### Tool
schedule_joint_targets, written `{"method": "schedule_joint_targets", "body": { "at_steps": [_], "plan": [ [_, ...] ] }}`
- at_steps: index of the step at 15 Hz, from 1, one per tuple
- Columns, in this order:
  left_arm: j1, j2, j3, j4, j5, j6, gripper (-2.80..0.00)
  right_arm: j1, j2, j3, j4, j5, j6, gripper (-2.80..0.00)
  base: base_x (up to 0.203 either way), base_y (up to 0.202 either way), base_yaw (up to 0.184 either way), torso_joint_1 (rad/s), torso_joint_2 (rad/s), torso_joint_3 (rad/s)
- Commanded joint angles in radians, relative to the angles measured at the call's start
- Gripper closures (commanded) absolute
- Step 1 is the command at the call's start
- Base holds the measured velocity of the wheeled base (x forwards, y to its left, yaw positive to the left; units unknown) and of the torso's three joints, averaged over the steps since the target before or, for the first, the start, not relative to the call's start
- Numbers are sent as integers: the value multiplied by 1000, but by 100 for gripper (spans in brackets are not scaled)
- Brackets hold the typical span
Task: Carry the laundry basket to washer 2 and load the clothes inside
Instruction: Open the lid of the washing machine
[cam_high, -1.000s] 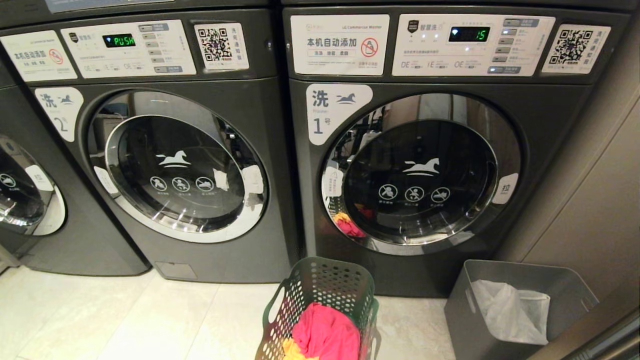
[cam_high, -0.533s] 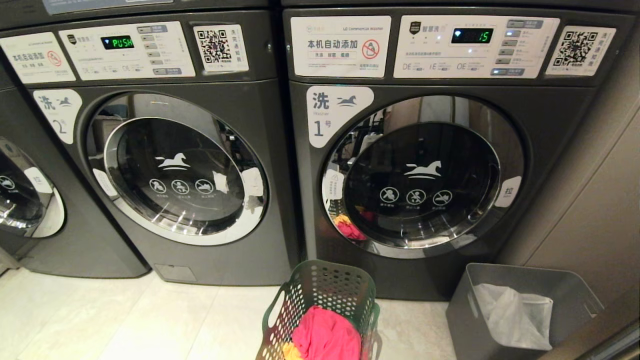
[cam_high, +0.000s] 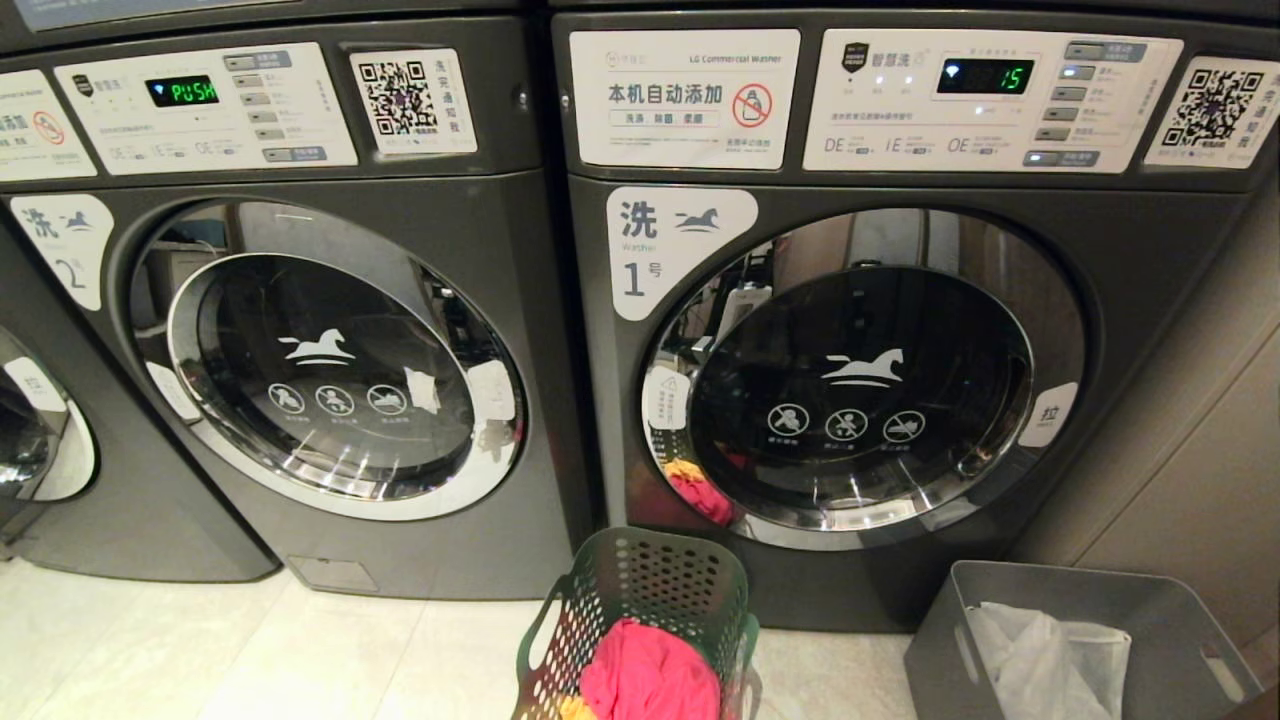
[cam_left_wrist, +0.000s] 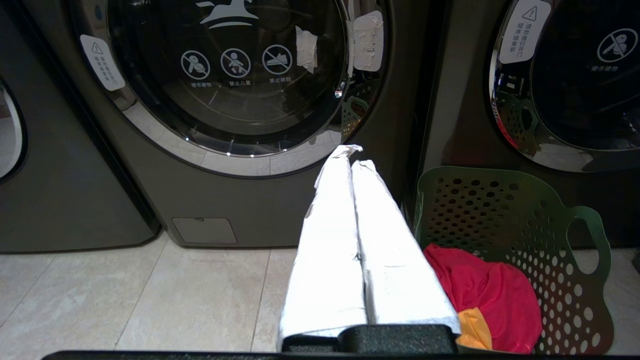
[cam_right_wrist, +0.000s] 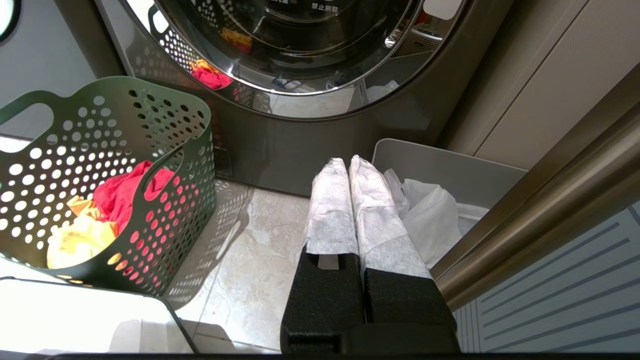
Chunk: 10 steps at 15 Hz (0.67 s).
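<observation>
Laundry basket (cam_high: 640, 620), green and perforated, stands on the floor in front of the gap between the two machines, nearer washer 1 (cam_high: 860, 390) than washer 2 (cam_high: 320, 380), whose door is closed. The clothes (cam_high: 650, 672), a magenta-pink garment over a yellow-orange one, lie inside it. Neither tool holds anything: the left tool (cam_left_wrist: 350, 154) and the right tool (cam_right_wrist: 345, 162) both hang above the floor with their white-wrapped fingers pressed together. I judge the carrying step not yet begun; the next move calls for spreading a tool, reaching a cut-out handle, and shifting the basket leftward. A grey bin (cam_high: 1010, 610) sits to the right.
</observation>
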Motion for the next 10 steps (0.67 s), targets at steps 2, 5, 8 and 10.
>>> {"method": "schedule_joint_targets", "body": {
  "at_steps": [2,5,8,10],
  "plan": [
    [1,0,38,-1,0,0,0,0,0,0,1,1,-2,0,0,0,0,0,0,0],
    [0,0,38,-1,0,-6,0,0,0,0,1,1,0,0,0,0,0,0,0,0],
    [2,0,34,8,-4,-4,0,0,0,0,1,2,1,0,0,0,0,0,0,0],
    [1,0,-9,2,-10,-3,0,0,0,-1,1,1,1,0,0,0,0,0,0,0]
  ]
}}
